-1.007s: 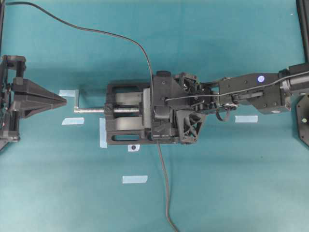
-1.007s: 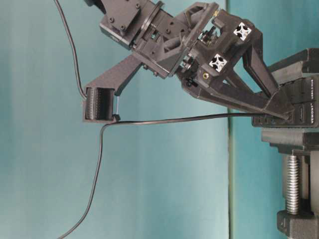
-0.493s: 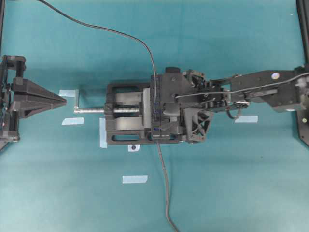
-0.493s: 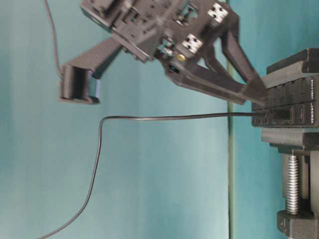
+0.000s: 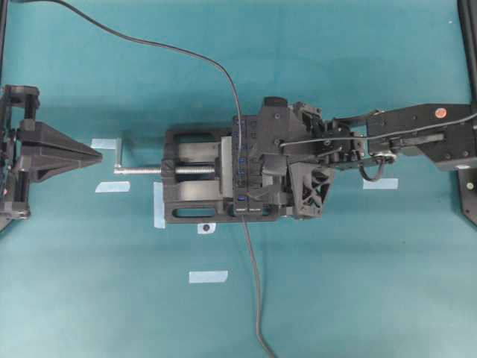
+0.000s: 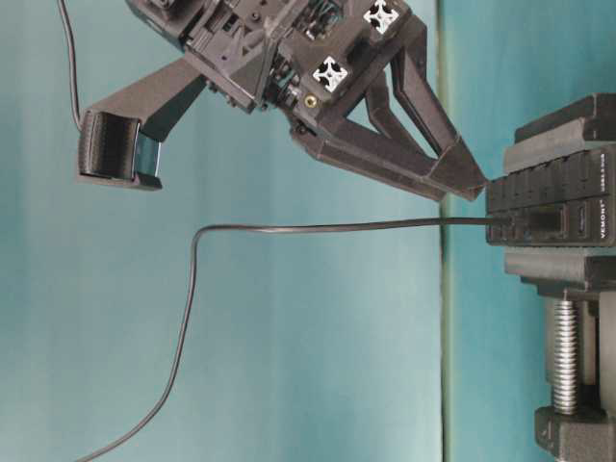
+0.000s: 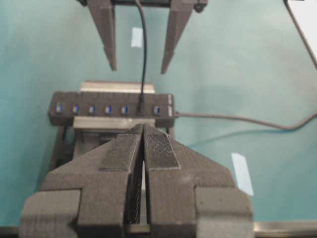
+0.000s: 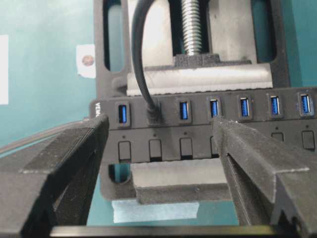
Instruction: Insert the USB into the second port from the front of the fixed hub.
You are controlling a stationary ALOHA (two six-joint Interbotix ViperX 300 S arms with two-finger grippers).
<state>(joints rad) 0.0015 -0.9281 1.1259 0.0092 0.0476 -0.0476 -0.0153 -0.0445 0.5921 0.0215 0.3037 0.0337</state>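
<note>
USB seated in hub; both end effectors empty.
Vise (image 5: 195,176) at desk (image 5: 358,283) centre clamps the fixed hub (image 8: 208,129). Right end effector (image 8: 158,163), at the hub's 3 o'clock overhead, spread wide, holds nothing; left end effector (image 7: 143,148) closed, empty. USB (image 8: 154,115) sits in the second port.

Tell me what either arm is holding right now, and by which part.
Nothing. The right gripper is open, off the USB seated in the fixed hub; the left gripper is shut on nothing.
</note>
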